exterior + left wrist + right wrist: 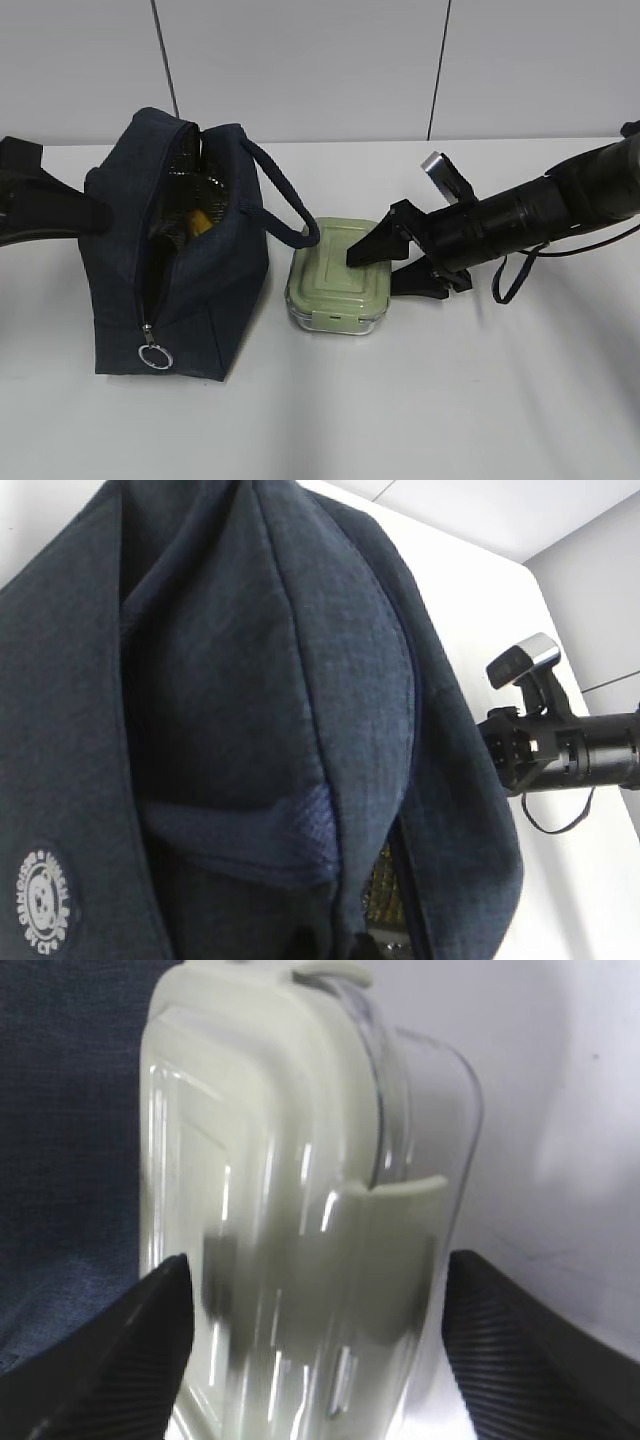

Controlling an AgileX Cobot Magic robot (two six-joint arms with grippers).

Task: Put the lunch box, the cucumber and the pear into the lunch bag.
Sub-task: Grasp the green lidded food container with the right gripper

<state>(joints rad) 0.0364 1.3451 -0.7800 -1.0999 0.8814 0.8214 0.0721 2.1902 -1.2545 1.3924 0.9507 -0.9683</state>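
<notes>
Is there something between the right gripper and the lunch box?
Nothing visible. The right gripper already has its open jaws on either side of the lunch box, one over the lid and one lower at the box's right side. The wrist view shows only the box between them.

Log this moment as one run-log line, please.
lunch box: on table beside lunch bag | right claw: open, straddling box | left claw: shut at bag | bag: unzipped

Right pincer (385, 262) gapes wide; left pincer closed.
</notes>
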